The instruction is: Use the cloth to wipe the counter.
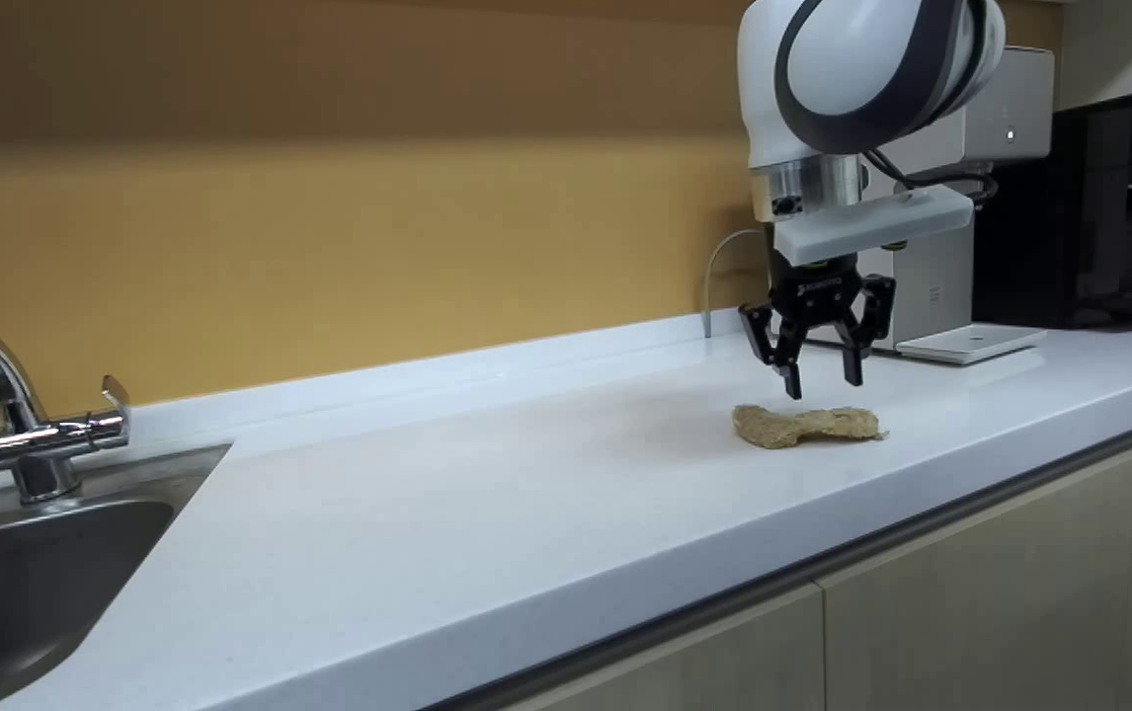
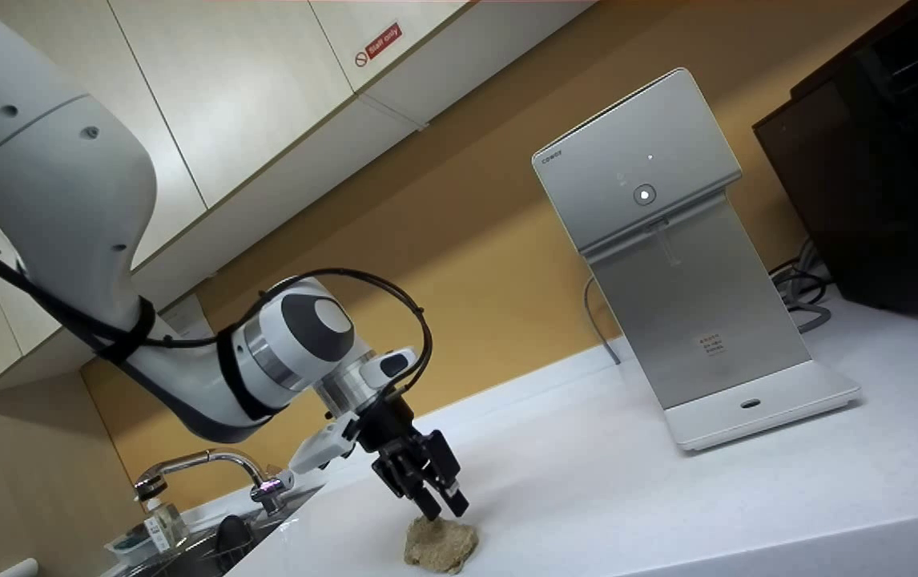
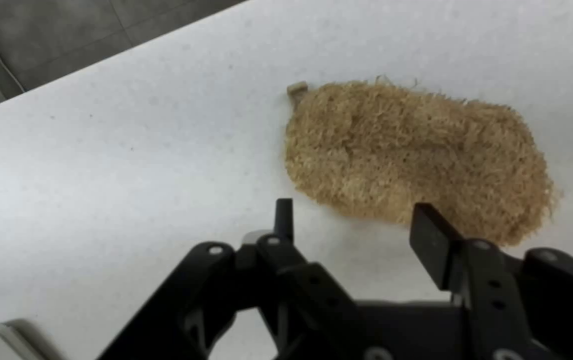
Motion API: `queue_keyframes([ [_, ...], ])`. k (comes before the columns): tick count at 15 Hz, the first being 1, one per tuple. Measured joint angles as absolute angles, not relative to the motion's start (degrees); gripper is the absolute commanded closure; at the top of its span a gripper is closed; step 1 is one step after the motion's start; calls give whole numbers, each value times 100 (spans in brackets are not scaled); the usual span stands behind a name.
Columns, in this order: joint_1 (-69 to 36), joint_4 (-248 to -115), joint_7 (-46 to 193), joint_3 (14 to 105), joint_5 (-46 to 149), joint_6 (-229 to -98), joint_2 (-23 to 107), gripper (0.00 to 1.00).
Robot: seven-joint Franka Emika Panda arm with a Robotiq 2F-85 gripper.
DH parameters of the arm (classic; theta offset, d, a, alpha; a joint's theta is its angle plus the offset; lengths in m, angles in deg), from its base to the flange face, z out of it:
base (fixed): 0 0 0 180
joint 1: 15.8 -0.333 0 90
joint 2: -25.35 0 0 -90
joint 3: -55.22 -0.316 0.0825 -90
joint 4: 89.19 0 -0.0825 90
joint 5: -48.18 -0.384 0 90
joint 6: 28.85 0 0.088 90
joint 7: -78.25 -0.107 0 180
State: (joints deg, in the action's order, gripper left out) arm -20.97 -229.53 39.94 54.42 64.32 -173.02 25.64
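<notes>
The cloth (image 3: 406, 155) is tan, the counter (image 3: 166, 135) speckled white, the claw (image 1: 824, 383) black.

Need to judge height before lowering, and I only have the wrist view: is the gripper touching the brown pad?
Observer: No. In an exterior view, a gap shows between the gripper and the brown pad below it.
Operator: Thanks. Anything tall around that I can't see?
Observer: Yes, a silver dispenser stands to the right of the gripper in an exterior view.
Operator: Anywhere to rinse up afterwards?
Observer: There is a steel sink set into the counter, at the left of an exterior view.
</notes>
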Motion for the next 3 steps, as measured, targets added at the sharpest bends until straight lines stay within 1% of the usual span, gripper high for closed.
queue_keyframes([
  [1,-2068,-22953,3946,5438,6565,-17301,2465,2],
  [3,-2009,-22953,3894,5410,6748,-17300,2267,0],
])
